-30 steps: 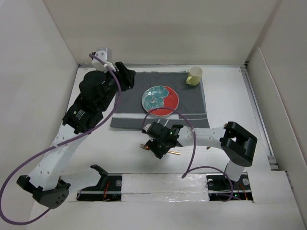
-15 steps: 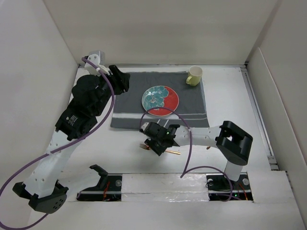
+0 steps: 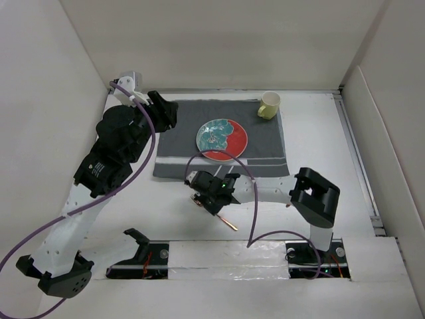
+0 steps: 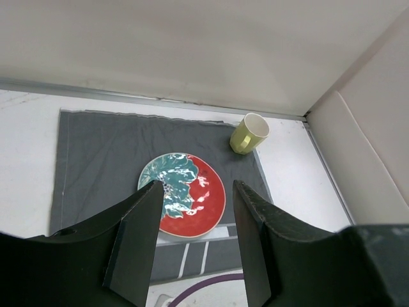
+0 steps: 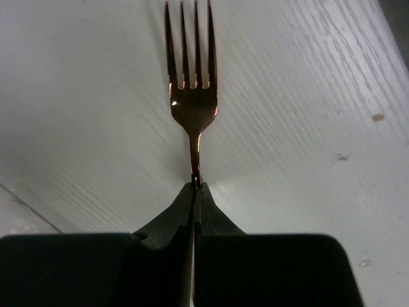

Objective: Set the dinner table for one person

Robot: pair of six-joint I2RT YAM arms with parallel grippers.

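White tabletop (image 3: 319,133) carries a grey placemat (image 3: 265,143). Over the placemat's far left corner, the left gripper (image 4: 196,185) hangs half open and empty. Just in front of the placemat, the right gripper (image 5: 193,188) is clamped on a copper fork (image 5: 192,102). A red-and-teal plate (image 3: 222,139) sits mid-placemat, with a yellow mug (image 3: 269,105) at its far right corner.

We see the white dinner table (image 3: 319,133) carrying a dark grey placemat (image 3: 265,136) flat on its far half, with white stripes along the mat's near edge. On the near side of the mat, a copper fork (image 3: 228,222) sits low over bare tabletop; we cannot tell whether it touches.
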